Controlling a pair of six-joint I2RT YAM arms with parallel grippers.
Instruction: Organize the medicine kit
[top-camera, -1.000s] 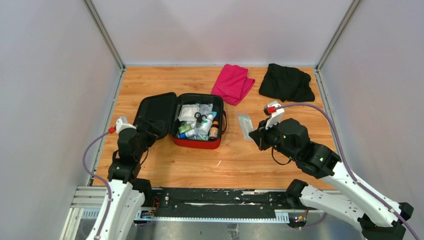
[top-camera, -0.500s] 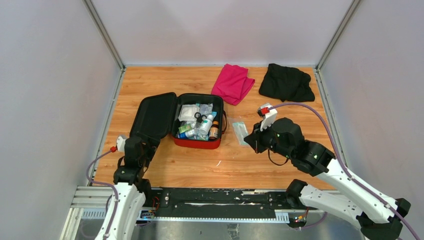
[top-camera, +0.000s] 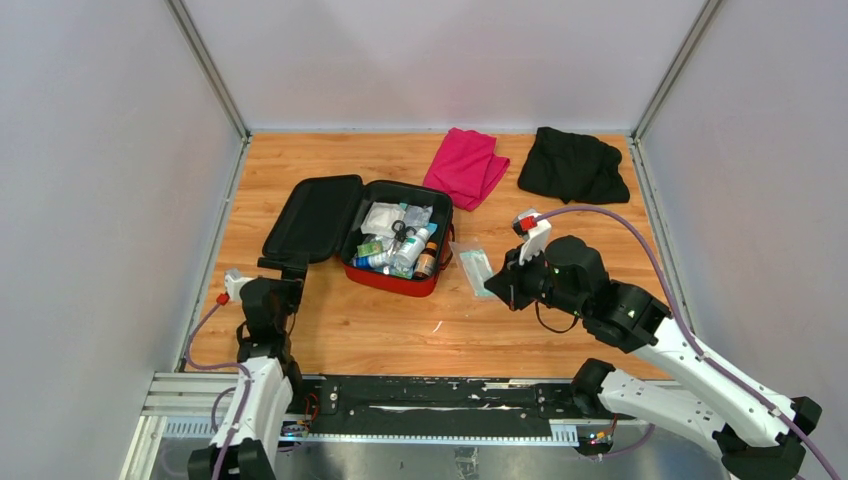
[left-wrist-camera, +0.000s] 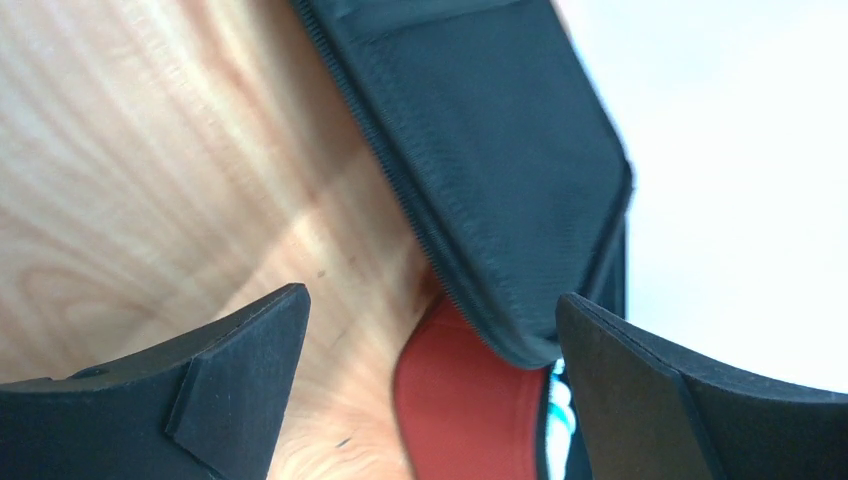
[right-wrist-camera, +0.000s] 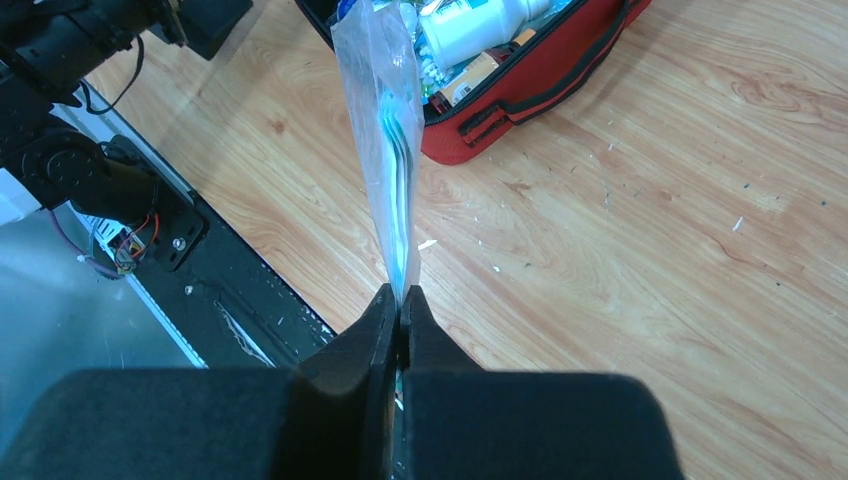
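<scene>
Shift of the medicine kit (top-camera: 392, 281) on the table (top-camera: 420, 335): turned slightly from a second ago, lid flat on its left side, tray crowded with bottles and sachets. At the kit's near-left corner, drawn back toward the base: left gripper (top-camera: 282, 266), jaws wide apart, holding nothing. Just right of the kit, nearer than before: right gripper (right-wrist-camera: 400, 300), jaws pinched together on a clear packet (right-wrist-camera: 385, 120) with blue contents. Probably means opening finished, packet next into the tray. No brand or writing legible; bottle labels inside the kit too small and blurred.
</scene>
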